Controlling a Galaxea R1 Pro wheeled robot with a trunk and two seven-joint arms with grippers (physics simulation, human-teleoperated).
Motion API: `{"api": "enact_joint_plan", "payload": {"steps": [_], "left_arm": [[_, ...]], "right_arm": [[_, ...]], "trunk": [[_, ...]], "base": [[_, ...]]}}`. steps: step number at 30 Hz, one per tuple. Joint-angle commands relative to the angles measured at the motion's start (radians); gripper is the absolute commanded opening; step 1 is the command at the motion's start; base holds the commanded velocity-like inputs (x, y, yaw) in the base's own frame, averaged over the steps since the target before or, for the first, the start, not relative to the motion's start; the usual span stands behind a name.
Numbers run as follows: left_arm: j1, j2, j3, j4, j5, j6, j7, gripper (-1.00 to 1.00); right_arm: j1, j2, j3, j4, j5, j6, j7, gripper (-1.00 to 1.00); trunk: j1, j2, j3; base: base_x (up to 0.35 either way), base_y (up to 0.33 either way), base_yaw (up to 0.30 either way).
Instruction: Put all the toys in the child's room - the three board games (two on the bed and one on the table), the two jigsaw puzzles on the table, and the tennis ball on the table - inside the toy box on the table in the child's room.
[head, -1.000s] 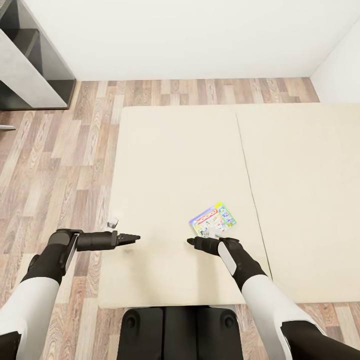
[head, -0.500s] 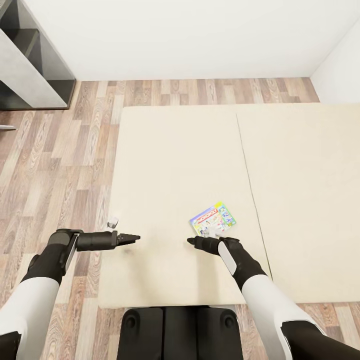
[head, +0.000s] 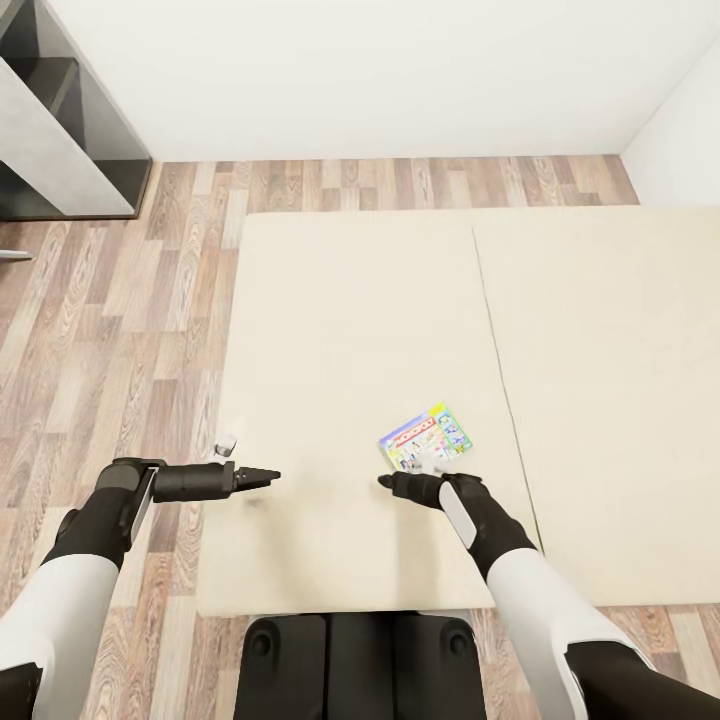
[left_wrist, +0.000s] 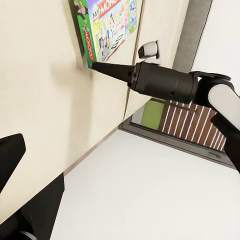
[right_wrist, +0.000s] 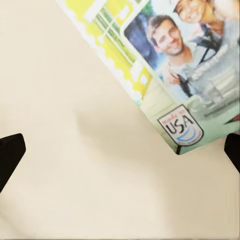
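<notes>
Over the beige bed (head: 350, 330), head view: board game (head: 426, 440) lies flat, print too small to read; right gripper (head: 386, 482) just beside its near corner, left gripper (head: 270, 475) well apart, tips spread. Left wrist view: box (left_wrist: 107, 27) reads "MONOPOLY", cut off at frame edge; right gripper's (left_wrist: 95, 65) open fingers seen from the side. Right wrist view: "made in USA" badge, box (right_wrist: 175, 75) cropped; dark fingertips (right_wrist: 10, 155) spread wide.

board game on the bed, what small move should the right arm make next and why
Probably ease the right gripper forward and down so its fingers straddle the near edge of the flat colourful board game box. The box lies flat on the beige mattress, just beyond the fingertips and not yet gripped; in the right wrist view its corner sits between the spread dark fingers.
</notes>
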Motion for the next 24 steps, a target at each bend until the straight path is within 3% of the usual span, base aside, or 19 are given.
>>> {"api": "enact_joint_plan", "payload": {"steps": [1, 11, 24], "left_arm": [[0.000, -0.001, 0.003, -0.001, -0.011, 0.010, -0.009, 1.00], [0.000, -0.001, 0.004, -0.001, -0.010, 0.010, -0.009, 1.00], [0.000, 0.008, 0.004, -0.001, -0.011, 0.010, -0.009, 1.00]], "right_arm": [[0.000, -0.001, 0.000, -0.001, -0.002, 0.008, 0.001, 1.00], [-0.002, -0.007, -0.002, -0.022, 0.000, 0.123, 0.000, 1.00], [0.000, -0.008, -0.005, -0.231, 0.000, 0.273, -0.002, 1.00]], "trunk": [[0.001, -0.002, -0.001], [0.001, -0.002, -0.001], [0.001, -0.002, -0.001]], "base": [[0.000, 0.000, 0.000], [0.000, 0.000, 0.000], [0.000, 0.000, 0.000]]}}
